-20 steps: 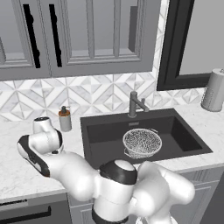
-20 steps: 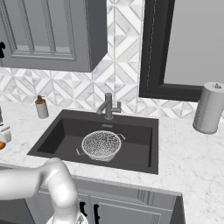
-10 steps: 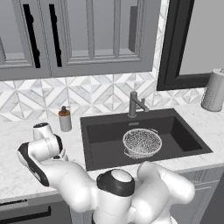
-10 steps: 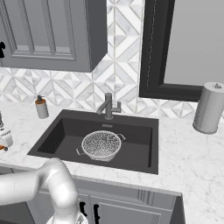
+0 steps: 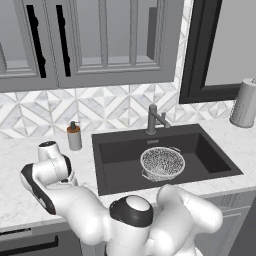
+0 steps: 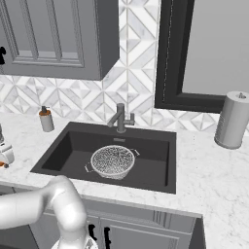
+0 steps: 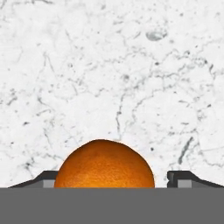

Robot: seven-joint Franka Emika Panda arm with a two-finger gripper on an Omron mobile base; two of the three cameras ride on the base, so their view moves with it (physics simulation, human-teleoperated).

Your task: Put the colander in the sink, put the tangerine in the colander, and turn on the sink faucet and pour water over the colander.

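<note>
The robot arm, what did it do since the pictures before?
The arm has sunk lower over the marble counter left of the sink, bringing the gripper down around the tangerine, fingers on each side, not yet clamped. The colander stayed in the sink; the faucet is untouched.

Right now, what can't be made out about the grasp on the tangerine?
- Hand view: the grey bottom band cuts off the tangerine underside and most of both fingertips, so contact is unclear.
- Left base view: the arm's own body blocks the gripper and fruit.
- Right base view: the frame's left edge crops them.
</note>
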